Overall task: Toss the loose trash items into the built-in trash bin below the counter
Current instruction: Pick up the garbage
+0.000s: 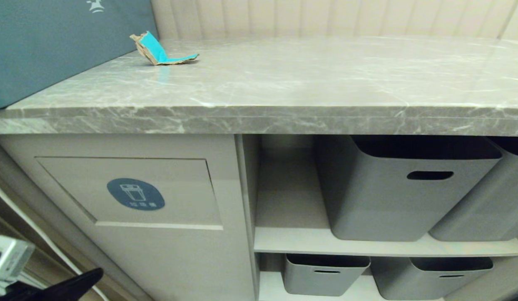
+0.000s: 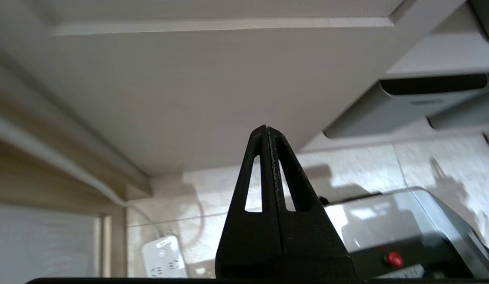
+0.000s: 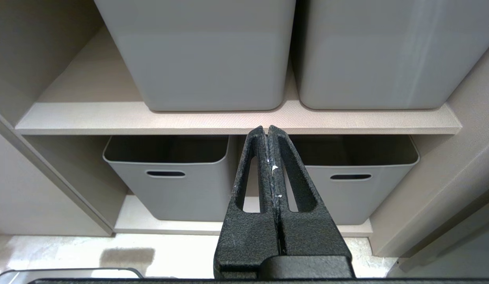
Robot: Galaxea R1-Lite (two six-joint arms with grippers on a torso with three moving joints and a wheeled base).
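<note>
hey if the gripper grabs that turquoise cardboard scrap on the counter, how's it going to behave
The cardboard scrap looks thin and torn, so it is probably very light and may skid on the smooth counter if nudged. It is folded, one flap standing up, which should offer an edge to pinch. The ragged edges suggest it could bend or crush easily.

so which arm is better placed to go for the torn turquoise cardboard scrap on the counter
Left, probably. The torn turquoise cardboard scrap lies on the grey marble counter's left end, and the left gripper shows low on that side. The right gripper faces the grey tubs.
</note>
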